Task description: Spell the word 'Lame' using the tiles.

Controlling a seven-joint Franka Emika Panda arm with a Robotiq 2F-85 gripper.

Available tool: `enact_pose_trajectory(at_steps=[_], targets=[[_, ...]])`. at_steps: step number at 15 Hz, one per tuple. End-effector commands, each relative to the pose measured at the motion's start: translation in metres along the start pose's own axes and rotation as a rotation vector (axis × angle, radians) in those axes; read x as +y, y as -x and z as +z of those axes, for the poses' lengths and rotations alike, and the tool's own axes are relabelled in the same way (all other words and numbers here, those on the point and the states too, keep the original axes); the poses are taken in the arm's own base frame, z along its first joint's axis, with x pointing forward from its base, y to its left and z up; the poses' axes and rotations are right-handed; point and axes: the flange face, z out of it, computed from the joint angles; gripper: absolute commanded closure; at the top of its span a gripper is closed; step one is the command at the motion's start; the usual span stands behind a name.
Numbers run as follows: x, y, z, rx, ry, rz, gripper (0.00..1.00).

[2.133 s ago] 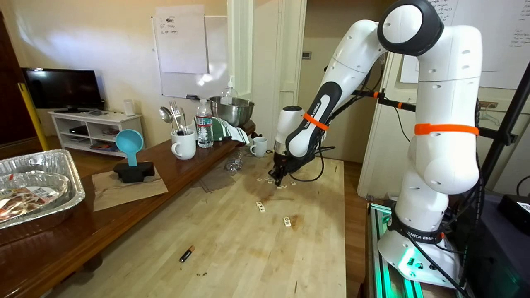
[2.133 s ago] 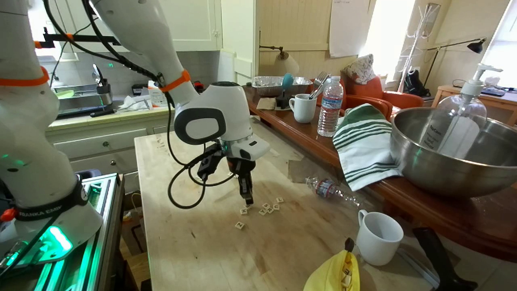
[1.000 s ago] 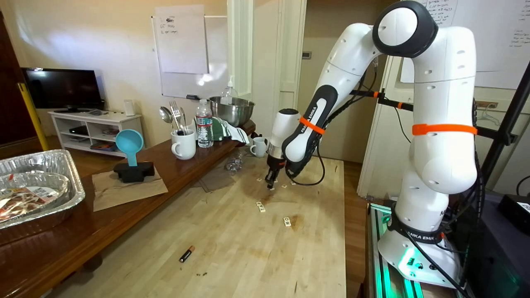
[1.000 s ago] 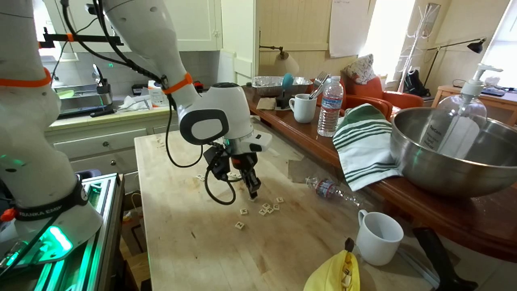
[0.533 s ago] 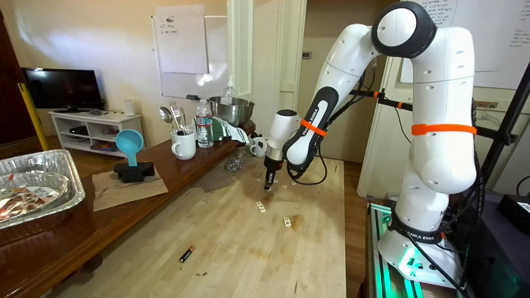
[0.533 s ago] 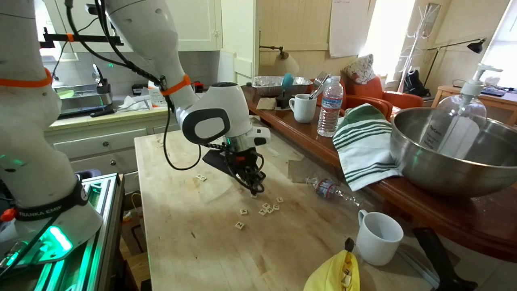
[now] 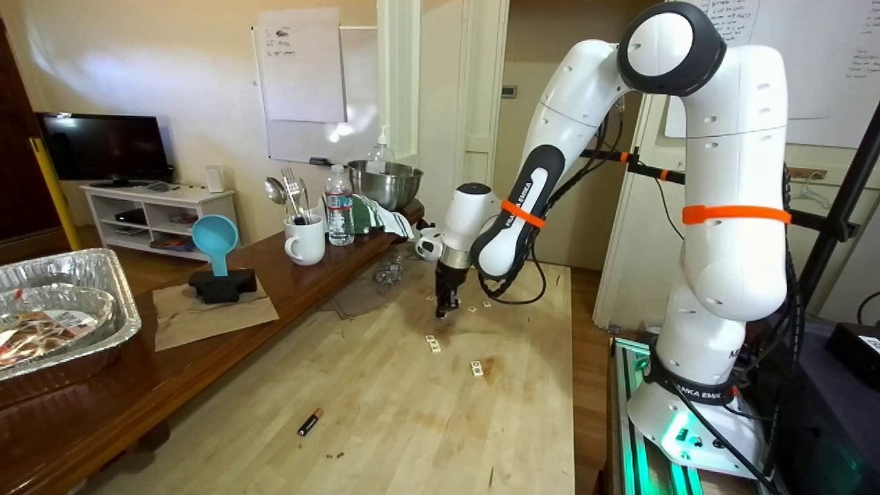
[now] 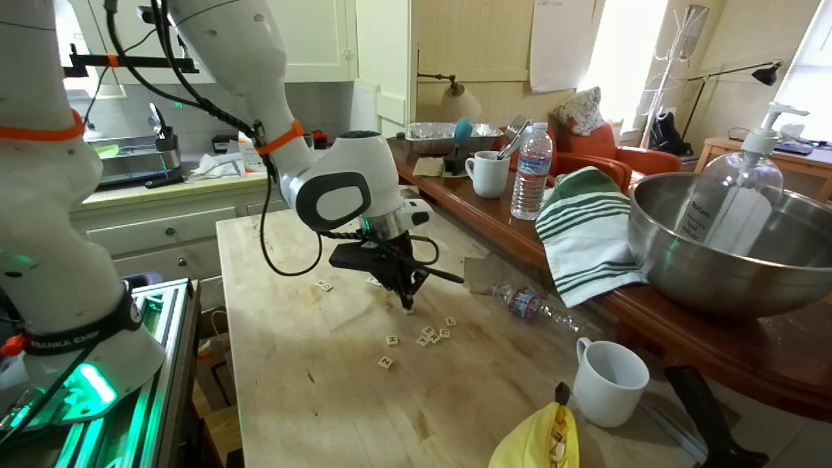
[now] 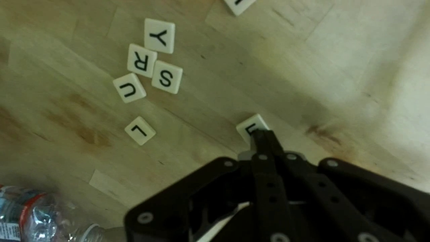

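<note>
My gripper (image 9: 265,136) has its fingers together in the wrist view. The tips rest on or just over a pale tile marked like an E (image 9: 244,129), hiding part of it. In both exterior views the gripper (image 7: 442,313) (image 8: 407,304) points down at the table, its tip at that tile (image 8: 409,312). Left of it in the wrist view lie an L tile (image 9: 140,130), a U tile (image 9: 129,88), an S tile (image 9: 167,77), an R tile (image 9: 142,60) and a Y tile (image 9: 160,36). More tiles stand in short rows (image 7: 432,343) (image 7: 476,368).
A crumpled plastic bottle (image 8: 526,304) lies by the raised wooden ledge (image 8: 481,218); it shows in the wrist view (image 9: 20,215). A white mug (image 8: 611,383) and a yellow pouch (image 8: 536,442) stand at the table's end. A battery (image 7: 310,422) lies on the table.
The gripper has moved leftward in an exterior view and its wrist has turned. The tile at its tip has slid along with it, away from the neighbouring loose tiles.
</note>
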Motion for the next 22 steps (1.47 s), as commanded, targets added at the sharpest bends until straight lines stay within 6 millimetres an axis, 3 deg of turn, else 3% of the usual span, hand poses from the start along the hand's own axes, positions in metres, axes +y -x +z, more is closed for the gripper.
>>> enact_pose_trajectory(at_steps=[1,6,12,22], targets=[[-0.005,0.005,0.014,-0.022,-0.013,-0.069,1.00],[-0.002,0.004,-0.004,0.009,0.007,0.005,1.00],[0.000,-0.002,-0.012,0.025,0.017,0.063,1.00],[0.015,0.001,-0.009,-0.050,0.007,0.464,1.00]])
